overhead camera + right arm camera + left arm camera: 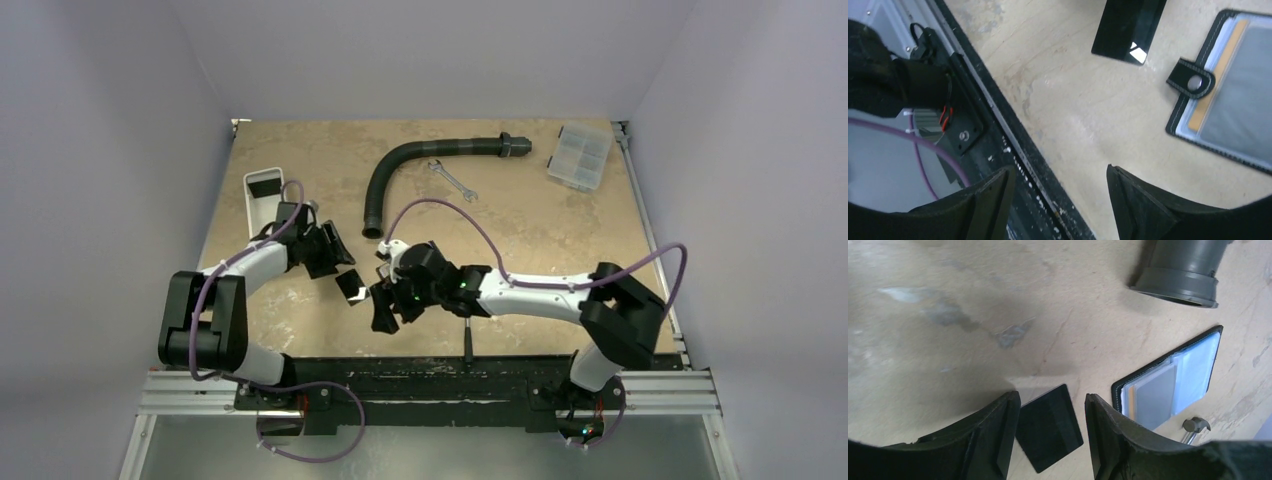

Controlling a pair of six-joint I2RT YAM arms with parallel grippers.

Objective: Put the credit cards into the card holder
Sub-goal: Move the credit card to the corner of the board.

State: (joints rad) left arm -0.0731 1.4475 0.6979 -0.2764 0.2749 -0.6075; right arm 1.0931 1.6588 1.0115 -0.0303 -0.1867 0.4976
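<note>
Straddling one of the credit cards (1050,430), the left claw (1051,399) hangs low over the table (948,300) with its fingers apart, one on each side of the card and not clamped on it; the card lies flat on the wood, a sliver of bare table showing between its right edge and the right finger, while its left edge meets or slips under the left finger, which of the two I cannot tell; foreshortening makes the card's long axis hard to call, though it seems to run along the gap rather than across it; the card holder (1173,375) lies open and pockets-up just to the right of the card, near but apart from it, its long axis slanting away to the upper right, past the mouth of the grey hose (1180,270); the right claw (1059,172) is also spread, with nothing between its fingers, hovering over the table's near edge, the holder's snap strap (1193,82) off to the upper right in its own view; the left arm is plainly the nearer to the card, and the coming move, by my reading, is a pinch across it and a short carry rightward to the pockets; a thin card flat on wood may resist a clean grip; from above, a dark rectangle in the white tray (262,213) may be another card.
</note>
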